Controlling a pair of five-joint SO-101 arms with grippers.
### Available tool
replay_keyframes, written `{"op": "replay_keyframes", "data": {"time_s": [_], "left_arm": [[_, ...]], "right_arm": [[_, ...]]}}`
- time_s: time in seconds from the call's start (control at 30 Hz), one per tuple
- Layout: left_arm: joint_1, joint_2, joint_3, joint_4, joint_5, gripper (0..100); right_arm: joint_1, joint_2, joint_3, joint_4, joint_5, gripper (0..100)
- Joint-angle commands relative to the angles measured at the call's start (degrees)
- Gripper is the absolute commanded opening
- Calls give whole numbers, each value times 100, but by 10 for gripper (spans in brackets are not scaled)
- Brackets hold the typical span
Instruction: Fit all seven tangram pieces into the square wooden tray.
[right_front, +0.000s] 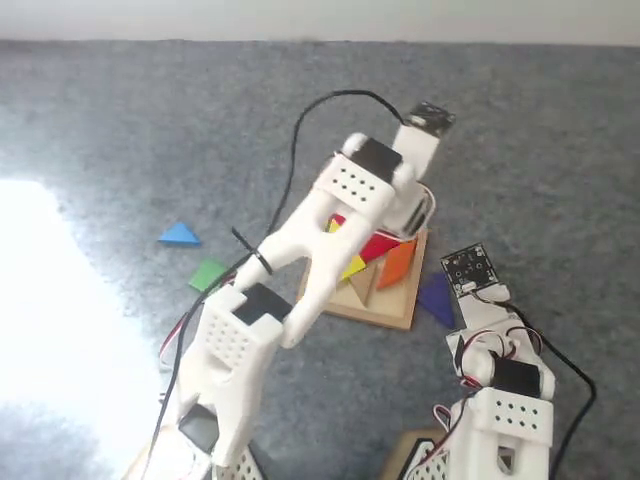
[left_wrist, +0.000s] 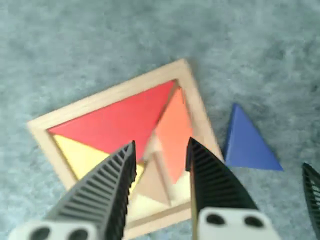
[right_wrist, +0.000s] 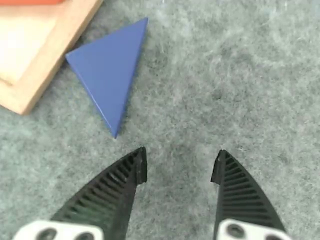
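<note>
Left gripper (left_wrist: 161, 147) jaws apart, empty, over tray (left_wrist: 107, 95) holding red pc (left_wrist: 115, 120), orange pc (left_wrist: 175, 130), yellow pc (left_wrist: 80, 152); right gripper (right_wrist: 181, 160) also apart, empty, near blue triangle (right_wrist: 107, 70) lying just beside tray rim; risk: I shove triangle against rim, tray shifts, seated pcs pop askew

The tray (right_front: 370, 312) holds several pieces (left_wrist: 120, 120) and lies under the left gripper (left_wrist: 161, 145). One triangle (right_front: 436, 297) lies just beside its right edge, near the right gripper (right_wrist: 181, 152). Well apart to its left lie a small triangle (right_front: 180, 236) and a four-sided piece (right_front: 207, 274).
</note>
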Motion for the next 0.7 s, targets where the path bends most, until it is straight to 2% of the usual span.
{"op": "replay_keyframes", "data": {"time_s": [0.0,0.17,0.27,0.37,0.5,0.6,0.67], "left_arm": [[-334,-545,-356,413,-88,159],[-325,-1987,-119,545,-369,159],[-378,-2796,840,422,-519,159],[-378,-3420,2738,-343,-589,159],[-580,-4352,5499,-2136,-800,159],[-747,-4756,6703,-2910,-905,160],[-844,-4756,6976,-2980,-905,160]], "right_arm": [[-40,22,-18,-66,53,216],[-40,22,-18,-75,53,216],[-40,22,-18,-75,53,216],[-40,22,-18,-84,62,216],[-40,22,-18,-75,62,216],[-40,22,-18,-75,62,216],[-40,22,-18,-75,53,216]]}}
